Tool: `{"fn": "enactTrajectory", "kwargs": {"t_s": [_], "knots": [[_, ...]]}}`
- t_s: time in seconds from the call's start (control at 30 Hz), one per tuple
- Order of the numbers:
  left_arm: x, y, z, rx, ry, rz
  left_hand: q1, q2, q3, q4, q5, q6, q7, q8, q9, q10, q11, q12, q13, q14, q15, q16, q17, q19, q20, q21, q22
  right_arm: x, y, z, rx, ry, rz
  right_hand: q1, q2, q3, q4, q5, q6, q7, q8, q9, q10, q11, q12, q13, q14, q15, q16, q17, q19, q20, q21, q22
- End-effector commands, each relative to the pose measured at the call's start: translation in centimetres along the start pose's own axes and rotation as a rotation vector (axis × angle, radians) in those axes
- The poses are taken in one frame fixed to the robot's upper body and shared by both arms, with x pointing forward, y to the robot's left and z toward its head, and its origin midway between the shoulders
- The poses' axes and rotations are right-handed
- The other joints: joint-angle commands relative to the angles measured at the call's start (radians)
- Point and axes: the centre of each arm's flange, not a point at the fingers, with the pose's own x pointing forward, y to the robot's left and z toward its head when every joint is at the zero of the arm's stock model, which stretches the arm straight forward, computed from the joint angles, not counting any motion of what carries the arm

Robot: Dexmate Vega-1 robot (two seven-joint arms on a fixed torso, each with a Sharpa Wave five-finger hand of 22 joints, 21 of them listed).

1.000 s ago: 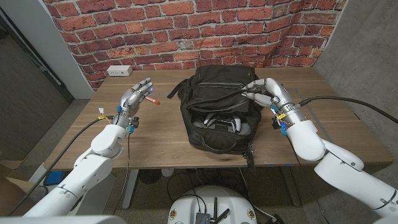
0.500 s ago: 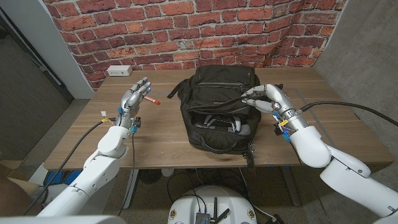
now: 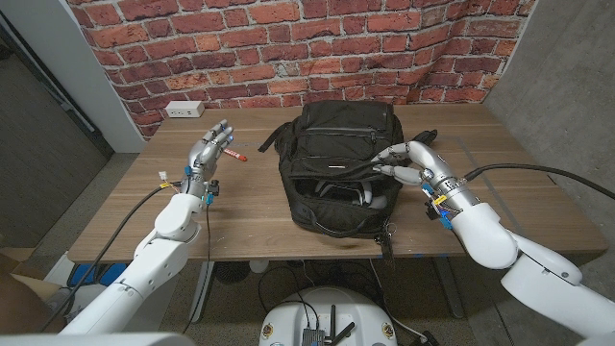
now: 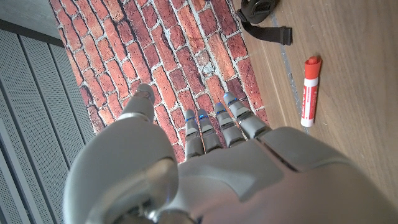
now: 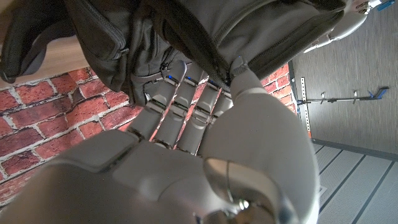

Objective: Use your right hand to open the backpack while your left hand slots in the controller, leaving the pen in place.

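A black backpack [image 3: 332, 144] lies at the table's middle with its mouth facing me. Inside the gap sits a white controller [image 3: 350, 191], partly covered by the upper flap. My right hand [image 3: 409, 161] holds that flap at the backpack's right side; in the right wrist view its fingers [image 5: 180, 106] and thumb pinch the dark fabric [image 5: 186, 31]. A red and white pen [image 3: 237, 155] lies on the wood left of the backpack. My left hand [image 3: 211, 148] stands beside the pen with fingers spread, holding nothing. In the left wrist view the pen [image 4: 310, 91] lies beyond my left hand [image 4: 205, 162].
A white power strip [image 3: 183, 110] sits at the back left against the brick wall. A backpack strap [image 4: 266, 26] trails onto the wood toward the pen. Bare table [image 3: 144, 207] stretches left of my left hand and right of the backpack.
My right hand has come down and toward me with the flap, so the mouth has narrowed and the controller shows less. My left hand has hardly moved.
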Motion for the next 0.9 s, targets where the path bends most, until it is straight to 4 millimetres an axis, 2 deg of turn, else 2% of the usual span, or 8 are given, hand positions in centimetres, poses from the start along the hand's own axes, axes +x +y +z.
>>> {"fn": "enactTrajectory", "kwargs": {"t_s": [0.03, 0.33, 0.53, 0.73, 0.9], "knots": [[0.5, 0.2, -0.3, -0.001, 0.011, 0.004, -0.006, 0.002, 0.004, 0.002, -0.002, -0.005, 0.001, 0.0, 0.003, -0.003, -0.004, -0.001, 0.002, -0.002, -0.075, -0.001, 0.0, -0.006, -0.094, -0.003, 0.003, -0.8, 0.6, -0.3, -0.02, 0.019, 0.058, 0.0, -0.013, -0.005, 0.002, -0.001, -0.007, -0.001, -0.003, -0.001, -0.011, -0.001, -0.007, 0.002, -0.009, -0.122, -0.001, 0.005, -0.008, -0.131, -0.002, 0.0], [0.6, 0.2, -0.7, -0.009, 0.027, 0.012, -0.006, 0.007, 0.006, 0.001, -0.001, -0.007, 0.003, 0.002, 0.003, -0.004, -0.004, 0.001, 0.002, -0.002, -0.072, 0.001, 0.0, -0.006, -0.093, -0.002, 0.003, -1.4, 0.9, -0.4, -0.068, 0.028, 0.092, 0.001, -0.017, -0.01, 0.002, -0.001, -0.005, -0.008, -0.003, 0.0, -0.007, -0.005, -0.007, 0.001, -0.018, -0.122, 0.001, 0.013, -0.012, -0.127, -0.003, -0.001], [0.8, 0.1, -0.9, -0.015, 0.03, 0.014, -0.005, 0.011, 0.008, 0.001, 0.0, -0.003, 0.004, 0.005, 0.003, -0.001, -0.004, 0.003, 0.002, 0.0, -0.072, 0.002, 0.0, -0.006, -0.092, -0.001, 0.002, -1.8, 0.9, -0.7, -0.102, 0.039, 0.119, -0.005, -0.027, -0.02, 0.004, -0.002, -0.012, -0.015, -0.006, 0.0, -0.014, -0.007, -0.01, 0.004, -0.041, -0.114, -0.003, 0.018, -0.023, -0.112, -0.005, -0.002], [0.9, -0.1, -1.2, -0.026, 0.032, 0.018, -0.005, 0.014, 0.01, 0.0, 0.0, 0.003, 0.004, 0.008, 0.003, 0.003, -0.003, 0.006, 0.002, 0.003, -0.073, 0.003, 0.0, -0.003, -0.092, 0.001, 0.002, -2.1, 0.8, -0.9, -0.126, 0.047, 0.145, -0.022, -0.044, -0.043, 0.011, -0.005, -0.037, -0.026, -0.015, 0.001, -0.042, -0.019, -0.024, 0.004, -0.08, -0.109, -0.001, 0.036, -0.03, -0.093, -0.006, -0.004], [1.0, -0.2, -1.4, -0.025, 0.035, 0.018, -0.004, 0.018, 0.012, -0.001, 0.0, 0.004, 0.006, 0.009, 0.003, 0.004, -0.006, 0.007, 0.002, 0.004, -0.073, 0.004, 0.0, -0.003, -0.091, 0.001, 0.002, -2.4, 0.5, -1.0, -0.147, 0.054, 0.167, -0.029, -0.059, -0.063, 0.011, -0.004, -0.092, -0.038, -0.038, 0.001, -0.104, -0.031, -0.05, -0.003, -0.134, -0.106, -0.001, 0.061, -0.043, -0.073, -0.01, -0.007]]}}
